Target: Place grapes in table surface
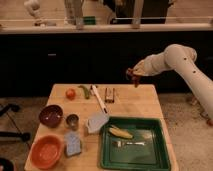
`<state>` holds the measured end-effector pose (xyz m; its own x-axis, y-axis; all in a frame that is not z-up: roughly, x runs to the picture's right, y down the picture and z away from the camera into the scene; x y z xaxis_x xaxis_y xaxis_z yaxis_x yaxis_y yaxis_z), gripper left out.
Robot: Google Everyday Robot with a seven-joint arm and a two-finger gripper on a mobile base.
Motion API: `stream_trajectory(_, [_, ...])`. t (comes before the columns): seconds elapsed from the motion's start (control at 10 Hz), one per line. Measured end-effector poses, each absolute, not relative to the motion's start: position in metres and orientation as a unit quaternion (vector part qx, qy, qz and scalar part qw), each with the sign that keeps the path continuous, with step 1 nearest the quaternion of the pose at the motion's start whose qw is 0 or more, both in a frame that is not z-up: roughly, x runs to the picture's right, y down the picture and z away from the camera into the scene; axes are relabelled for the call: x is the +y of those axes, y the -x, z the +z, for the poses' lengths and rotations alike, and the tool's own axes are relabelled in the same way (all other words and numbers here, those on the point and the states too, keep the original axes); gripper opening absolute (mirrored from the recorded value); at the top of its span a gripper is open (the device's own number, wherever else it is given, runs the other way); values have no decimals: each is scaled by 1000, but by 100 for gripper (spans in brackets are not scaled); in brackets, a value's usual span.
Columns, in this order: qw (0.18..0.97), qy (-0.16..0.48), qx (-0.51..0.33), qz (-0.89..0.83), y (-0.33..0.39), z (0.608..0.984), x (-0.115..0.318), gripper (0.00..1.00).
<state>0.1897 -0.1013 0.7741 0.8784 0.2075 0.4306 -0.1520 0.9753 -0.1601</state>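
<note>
The claw (134,75), clamped on the lumpy dark red-purple grape bunch (133,80), hangs high by the far edge of the light tan wooden table (134,102), so a release here could miss.

Dark cabinets (60,62) line the back wall above speckled floor (181,136).

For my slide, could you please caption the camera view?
Tool holds dark red-purple grape bunch above far edge of light tan wooden tabletop.
</note>
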Motion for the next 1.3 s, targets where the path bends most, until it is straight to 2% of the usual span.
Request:
stream_trajectory(0.4, [965,76,-215,128,-215,805,-91,0])
stream_trajectory(1.3, [966,70,-209,133,-217,803,-95,0])
